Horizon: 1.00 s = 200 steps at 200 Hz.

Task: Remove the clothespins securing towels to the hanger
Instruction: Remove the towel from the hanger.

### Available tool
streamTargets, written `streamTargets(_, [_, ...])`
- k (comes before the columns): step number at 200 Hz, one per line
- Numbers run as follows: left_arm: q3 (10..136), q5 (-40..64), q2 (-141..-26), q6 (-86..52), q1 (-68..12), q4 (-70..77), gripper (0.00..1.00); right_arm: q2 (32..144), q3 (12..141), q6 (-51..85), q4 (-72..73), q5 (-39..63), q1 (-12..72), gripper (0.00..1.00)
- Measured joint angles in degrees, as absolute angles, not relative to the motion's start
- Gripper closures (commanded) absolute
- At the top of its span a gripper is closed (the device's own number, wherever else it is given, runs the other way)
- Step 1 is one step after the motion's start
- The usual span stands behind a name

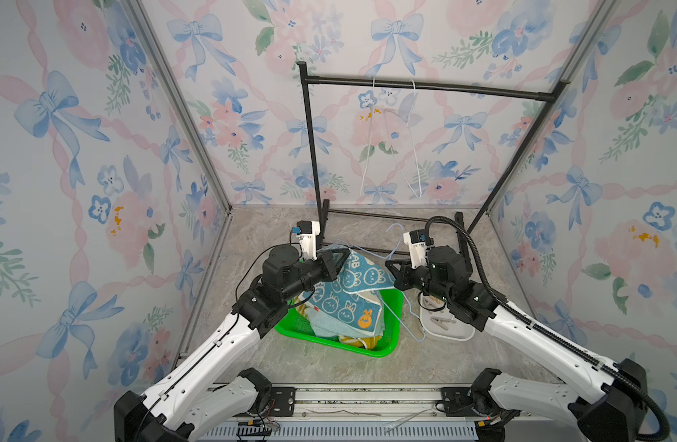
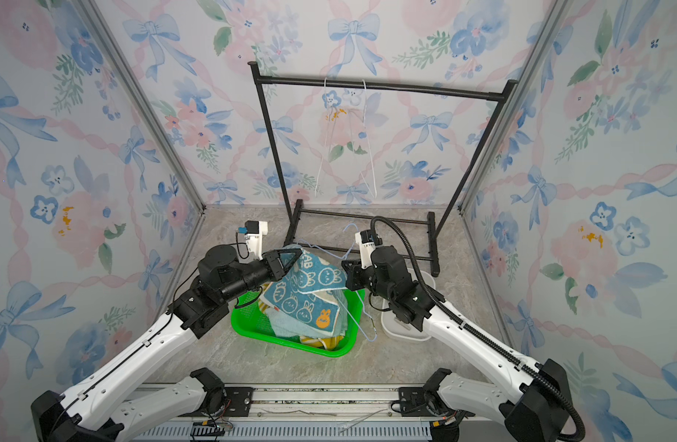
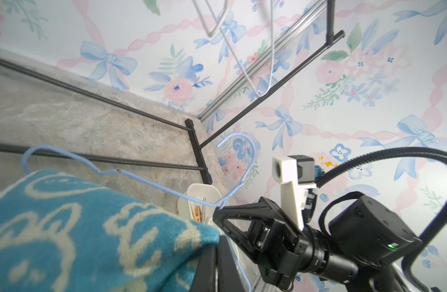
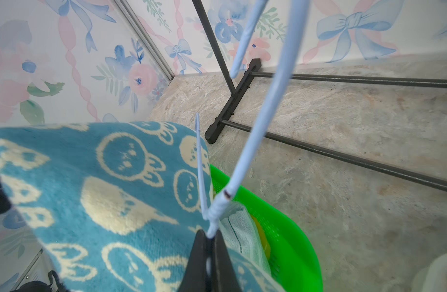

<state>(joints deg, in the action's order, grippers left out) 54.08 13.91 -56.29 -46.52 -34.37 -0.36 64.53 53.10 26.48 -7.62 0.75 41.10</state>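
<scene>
Right claw (image 4: 212, 239), black and two-fingered, is clamped tight on the twisted neck of a pale blue wire hanger (image 4: 261, 121), whose hook curves up and away from it. Its white and black arm reaches in low from the right side, wrist bent inward above a white plastic dish (image 1: 450, 333). Left claw (image 1: 342, 257) comes in from the opposite side at about the same height, tips facing the right claw. It is pinched closed at the top corner of a blue terry towel with white bunnies (image 1: 348, 294); whether the wire is also caught in that pinch cannot be told. This towel drapes over the hanger and down into a bright green plastic basket (image 1: 393, 325), covering most of a pale teal terry towel (image 1: 319, 323) and a yellow-and-white striped towel (image 1: 353, 339). Small tan and grey clothespins (image 1: 442, 319) lie in the dish, partly hidden under the right arm, so their number is unclear.
</scene>
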Motion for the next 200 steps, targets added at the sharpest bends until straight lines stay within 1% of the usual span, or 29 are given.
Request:
streamTargets(63, [69.45, 12.78, -56.69, -35.20, -33.89, -5.85, 1.00, 64.53, 52.75, 25.89, -8.27, -0.10, 41.10, 1.00])
streamTargets(94, [74.72, 12.36, -56.99, -30.52, -33.32, -7.40, 1.00, 64.36, 52.25, 25.23, -9.69, -1.41, 41.10, 1.00])
streamTargets(147, [75.61, 13.17, -56.10, -26.13, -33.32, -8.05, 1.00, 60.12, 52.12, 23.42, -15.03, -6.22, 40.93, 1.00])
streamTargets(200, [74.83, 20.51, -56.95, -25.52, -33.52, -8.36, 1.00, 52.36, 52.12, 22.61, -22.04, -11.68, 37.67, 1.00])
